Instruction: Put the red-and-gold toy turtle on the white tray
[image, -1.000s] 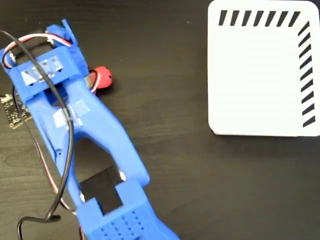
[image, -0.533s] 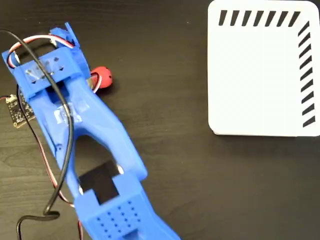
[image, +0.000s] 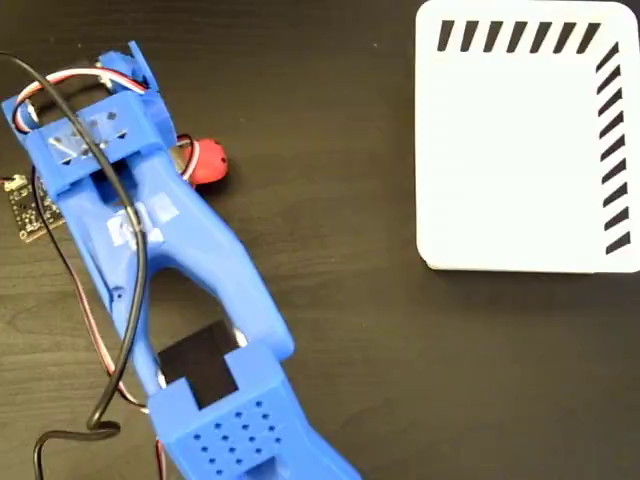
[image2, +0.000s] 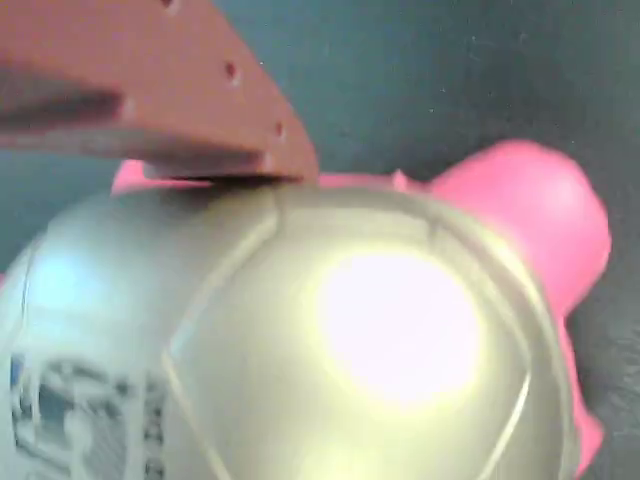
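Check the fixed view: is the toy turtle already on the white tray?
No. The red-and-gold toy turtle sits on the dark table beside the blue arm, far left of the white tray.

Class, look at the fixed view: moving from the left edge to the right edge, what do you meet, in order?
Small circuit board → blue arm → the red-and-gold toy turtle, only its red head showing → bare dark table → the white tray.

Open dark table is lying between the red-and-gold toy turtle and the white tray; the arm is covering the turtle's left side.
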